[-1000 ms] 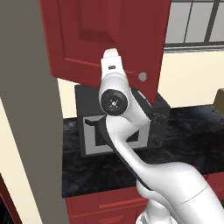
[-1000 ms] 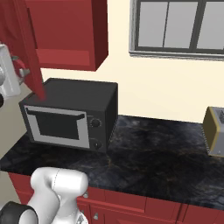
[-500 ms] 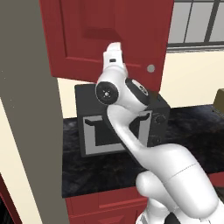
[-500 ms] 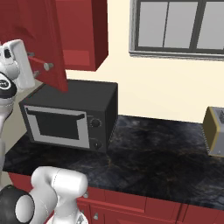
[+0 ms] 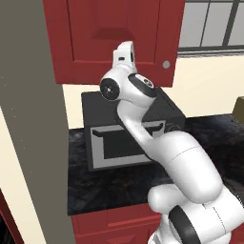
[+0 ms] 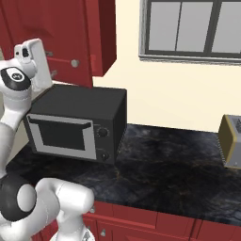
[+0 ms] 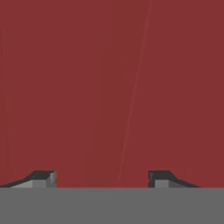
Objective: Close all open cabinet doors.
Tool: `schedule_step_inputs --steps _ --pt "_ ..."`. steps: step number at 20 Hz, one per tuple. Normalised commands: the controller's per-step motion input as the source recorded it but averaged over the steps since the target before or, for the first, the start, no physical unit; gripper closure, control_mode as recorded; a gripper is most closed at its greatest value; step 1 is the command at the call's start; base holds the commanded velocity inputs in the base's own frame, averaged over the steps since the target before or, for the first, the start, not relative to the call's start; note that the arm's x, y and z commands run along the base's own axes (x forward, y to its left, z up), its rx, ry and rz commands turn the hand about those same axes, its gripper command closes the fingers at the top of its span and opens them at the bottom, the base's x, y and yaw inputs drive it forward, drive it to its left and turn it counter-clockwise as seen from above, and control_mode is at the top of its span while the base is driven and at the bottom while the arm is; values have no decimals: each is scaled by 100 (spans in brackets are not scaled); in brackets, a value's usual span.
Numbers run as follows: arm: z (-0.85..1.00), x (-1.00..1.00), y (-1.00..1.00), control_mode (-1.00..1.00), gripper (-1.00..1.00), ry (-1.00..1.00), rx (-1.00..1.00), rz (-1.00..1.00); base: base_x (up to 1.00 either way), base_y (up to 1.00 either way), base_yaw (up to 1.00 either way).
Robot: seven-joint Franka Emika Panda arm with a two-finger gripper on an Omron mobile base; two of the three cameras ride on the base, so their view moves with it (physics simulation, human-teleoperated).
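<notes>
Above the microwave [image 5: 128, 138]: the cabinet door [image 5: 114, 38] is seen, dark red, with a round silver knob [image 5: 166, 64] near its lower right corner.
Gripper [image 7: 101, 178]: its tips are held apart with nothing between them, right up against the door's red face.
Hand [image 6: 34, 59]: raised against the door panel.
Counter [image 6: 179, 169]: dark stone; the microwave and a toaster [image 6: 231, 141] are carried, well apart.
Window [image 6: 190, 28]: grey-framed, to the right of the cabinet.
</notes>
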Motion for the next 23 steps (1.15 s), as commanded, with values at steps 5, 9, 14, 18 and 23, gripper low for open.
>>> schedule_step_inputs --steps 5,9,14,18,23 --pt "0 86 -36 -100 -100 3 4 -1 0 0 0" --pt "0 89 -37 -100 -100 5 6 0 0 0 0" --pt "0 80 -38 -100 -100 5 7 0 0 0 0" --pt "0 68 -31 -100 -100 4 6 0 0 0 0" --pt "-9 24 -18 -100 -100 0 2 0 0 0 0"
